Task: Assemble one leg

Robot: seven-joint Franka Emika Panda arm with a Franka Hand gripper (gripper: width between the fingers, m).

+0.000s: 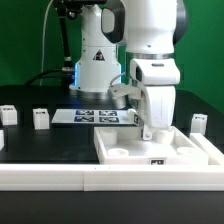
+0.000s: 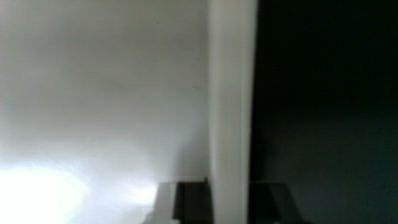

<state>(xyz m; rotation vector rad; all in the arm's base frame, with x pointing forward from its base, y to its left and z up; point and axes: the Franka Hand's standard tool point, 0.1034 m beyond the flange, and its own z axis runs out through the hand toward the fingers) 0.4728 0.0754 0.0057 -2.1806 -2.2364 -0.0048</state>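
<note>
Gripper: fingers are straddling the panel's far edge; they are pinching it.
Leg: standing on the table, well apart from the gripper, toward the exterior view's left.

Black table carries white panel, marker board; four loose legs.

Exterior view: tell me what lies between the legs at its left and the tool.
The marker board lies flat between the nearer leg and the tool; the exterior view shows it.
</note>
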